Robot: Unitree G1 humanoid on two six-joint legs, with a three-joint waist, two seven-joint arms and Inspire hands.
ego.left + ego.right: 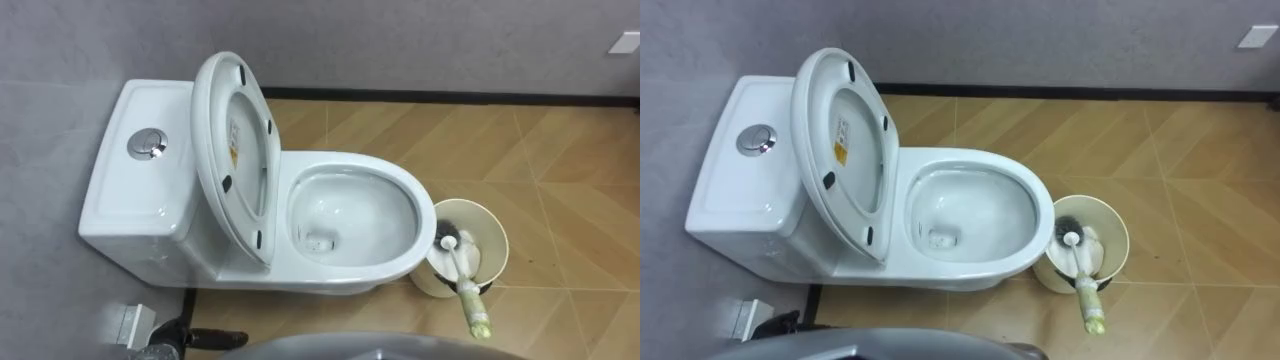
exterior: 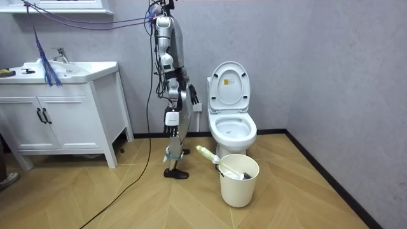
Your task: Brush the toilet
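Standing beside toilet (image 1: 350, 272), seat (image 1: 213, 130) raised; brush (image 1: 467, 290) lying in bucket (image 1: 498, 240).

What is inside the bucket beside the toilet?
A toilet brush stands in the bucket, with its dark bristle head down inside and its handle leaning out over the rim. Something white lies beside the head. These cover the bucket's bottom.

Toilet (image 1: 135, 195), seat (image 1: 213, 140) raised, centre frame.
Bucket (image 1: 498, 243) at lower right, just beside the bowl (image 1: 402, 192), holds a brush (image 1: 462, 268); its handle leans out over the rim.
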